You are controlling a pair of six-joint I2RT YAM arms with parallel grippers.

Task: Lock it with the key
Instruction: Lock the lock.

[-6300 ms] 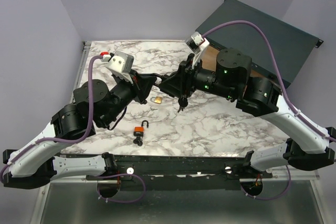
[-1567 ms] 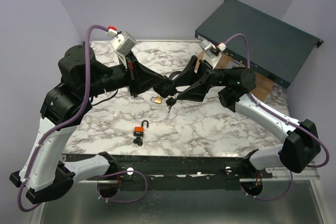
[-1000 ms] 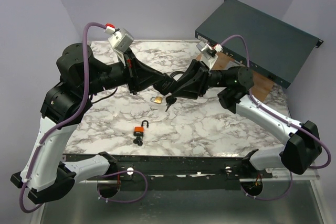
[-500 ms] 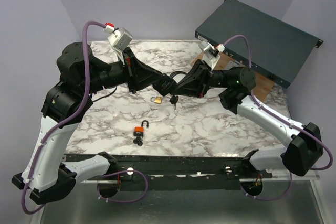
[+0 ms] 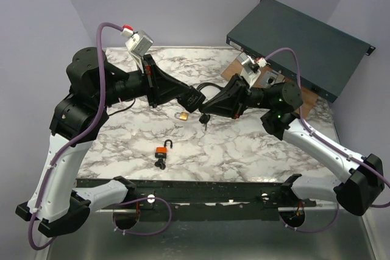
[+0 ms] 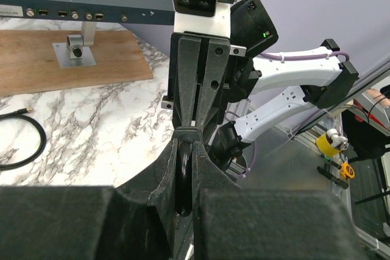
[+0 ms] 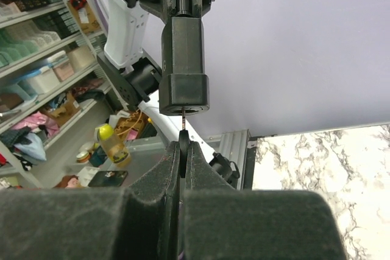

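A black padlock [image 7: 183, 77] hangs in the air above the middle of the marble table [image 5: 244, 144]. My left gripper [image 5: 184, 86] is shut on its shackle [image 6: 184, 172], seen dark between the pads in the left wrist view. The key [image 7: 183, 125] stands with its blade in the bottom of the padlock body. My right gripper [image 7: 183, 153] is shut on the key's black head. From above, the two grippers meet tip to tip, with spare keys [image 5: 205, 121] dangling just below the right gripper [image 5: 208, 109].
A brass padlock [image 5: 181, 115] lies on the table under the grippers. An orange padlock [image 5: 162, 150], shackle open, lies nearer the front with its keys [image 5: 161, 163]. A dark rack box [image 5: 304, 35], a wooden board [image 5: 272, 83] and a black cable [image 5: 206, 87] sit behind.
My right gripper has shut on the key's head. The right arm's elbow has swung right and forward. The left arm holds the padlock almost where it was.
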